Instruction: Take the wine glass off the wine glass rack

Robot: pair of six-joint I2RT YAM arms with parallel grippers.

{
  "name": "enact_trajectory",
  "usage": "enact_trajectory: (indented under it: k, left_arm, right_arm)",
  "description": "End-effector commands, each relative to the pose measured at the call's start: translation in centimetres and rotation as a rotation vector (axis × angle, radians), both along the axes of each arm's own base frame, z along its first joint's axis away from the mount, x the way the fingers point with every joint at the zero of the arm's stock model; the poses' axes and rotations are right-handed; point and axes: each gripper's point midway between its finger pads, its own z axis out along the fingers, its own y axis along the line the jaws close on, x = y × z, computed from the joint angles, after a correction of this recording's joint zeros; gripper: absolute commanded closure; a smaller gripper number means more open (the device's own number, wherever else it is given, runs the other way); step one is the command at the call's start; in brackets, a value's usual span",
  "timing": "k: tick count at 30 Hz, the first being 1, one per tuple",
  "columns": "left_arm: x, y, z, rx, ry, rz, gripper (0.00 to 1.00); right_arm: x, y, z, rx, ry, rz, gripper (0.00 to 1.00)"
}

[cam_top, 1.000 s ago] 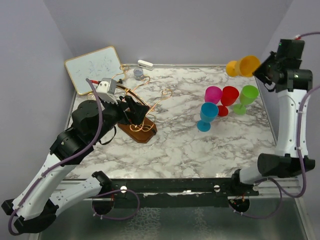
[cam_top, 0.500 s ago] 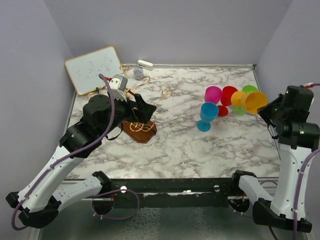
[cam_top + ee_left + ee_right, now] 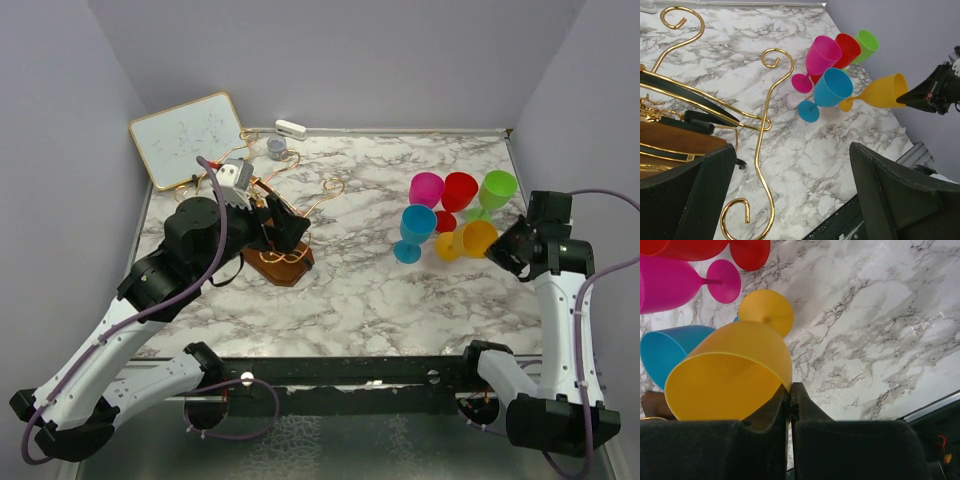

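Note:
The copper-gold wine glass rack (image 3: 318,200) stands on its dark wooden base (image 3: 286,266) at the left middle of the table, and no glass hangs on the hooks I can see. My left gripper (image 3: 283,228) is open and sits over the base. In the left wrist view the rack's curled arms (image 3: 761,145) pass between its spread fingers (image 3: 900,195). My right gripper (image 3: 508,250) is shut on the rim of the orange wine glass (image 3: 470,240). The glass is tilted, with its foot low beside the blue glass. The right wrist view shows the pinched rim (image 3: 735,375).
Pink (image 3: 425,187), red (image 3: 460,190), green (image 3: 497,188) and blue (image 3: 415,225) wine glasses stand grouped at the right. A whiteboard (image 3: 187,137) leans in the back left corner. A small grey cup (image 3: 276,147) and a white object (image 3: 291,128) lie by the back wall.
My right arm has come down from high at the back right, bringing the orange glass low beside the blue glass. My left arm shifted slightly over the rack.

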Motion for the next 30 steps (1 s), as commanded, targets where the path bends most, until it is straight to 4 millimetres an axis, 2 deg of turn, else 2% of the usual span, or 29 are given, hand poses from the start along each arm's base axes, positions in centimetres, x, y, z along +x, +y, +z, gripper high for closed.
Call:
enact_trajectory:
  k: [1,8,10,13,15,19,22,26,30]
  left_arm:
    - [-0.3,0.3,0.0,-0.011,-0.004,0.001,0.01]
    - [-0.3,0.5,-1.2,0.005,0.018,0.009,0.01]
    - [-0.4,0.5,-1.5,0.012,0.024,0.009,0.01]
    - [-0.3,0.5,-1.7,0.018,0.028,0.013,0.01]
    - [-0.3,0.6,-1.9,0.022,0.030,0.015,0.01]
    - [-0.2,0.5,-2.1,0.022,0.030,0.016,0.01]
    - [-0.2,0.5,-2.1,0.019,0.030,0.016,0.01]
    - [-0.2,0.5,-2.1,0.018,0.033,0.018,0.01]
    - [-0.4,0.7,-2.1,0.006,0.026,0.021,0.01]
  right_arm:
    - [2.1,-0.1,-1.0,0.002,-0.035,0.019,0.97]
    - [3.4,-0.5,-3.2,0.006,0.000,0.008,0.94]
    - [3.7,-0.5,-3.1,0.009,-0.003,0.008,0.89]
    - [4.2,-0.4,-2.5,0.010,-0.030,0.018,0.76]
    - [4.6,-0.5,-1.8,0.002,-0.049,0.022,0.68]
    - [5.2,-0.7,0.1,-0.019,-0.091,0.038,0.42]
    - [5.5,-0.6,1.9,-0.030,-0.125,0.054,0.33]
    - [5.6,-0.3,5.3,-0.046,-0.222,0.080,0.24]
    - [5.4,0.1,8.5,-0.069,-0.316,0.113,0.08]
